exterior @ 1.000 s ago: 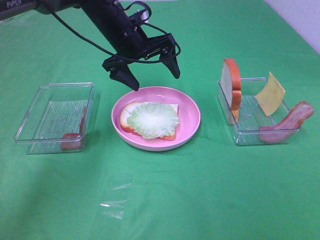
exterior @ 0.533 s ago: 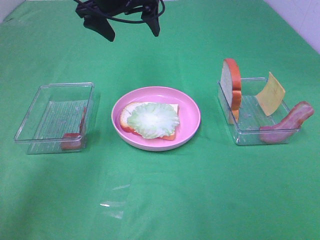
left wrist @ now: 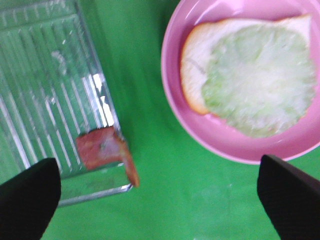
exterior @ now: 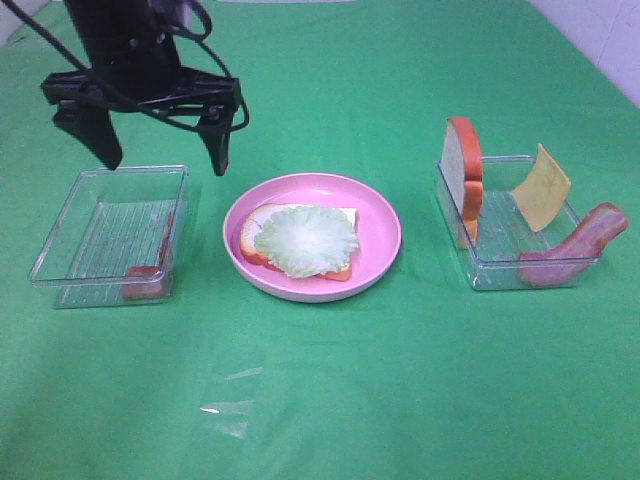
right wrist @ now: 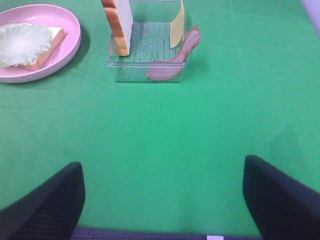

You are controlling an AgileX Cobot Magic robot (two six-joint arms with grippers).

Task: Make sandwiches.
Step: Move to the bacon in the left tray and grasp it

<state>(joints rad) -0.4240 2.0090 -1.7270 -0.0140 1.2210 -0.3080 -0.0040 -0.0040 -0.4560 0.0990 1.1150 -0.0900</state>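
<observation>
The left gripper (exterior: 164, 164) has been carried off the far rim of the pink plate (exterior: 382, 215), raised, and brought down again over the far edge of the left tray (exterior: 60, 232), towards the left edge of the green bench (exterior: 400, 380). Its jaws are spread wide and nothing is held. The lettuce leaf (exterior: 305, 240) is left lying on the bread slice (exterior: 250, 232) in the plate, so that layer is judged finished. A bacon strip (exterior: 143, 282) lies in the left tray's near corner on the plate's side and is probably the next piece to be taken. In the right tray (exterior: 500, 270) are kept an upright bread slice (exterior: 463, 170), a cheese square (exterior: 541, 187) and a second bacon strip (exterior: 575, 245). The right gripper (right wrist: 162, 200) is held spread and empty over bare bench, well apart from the right tray.
</observation>
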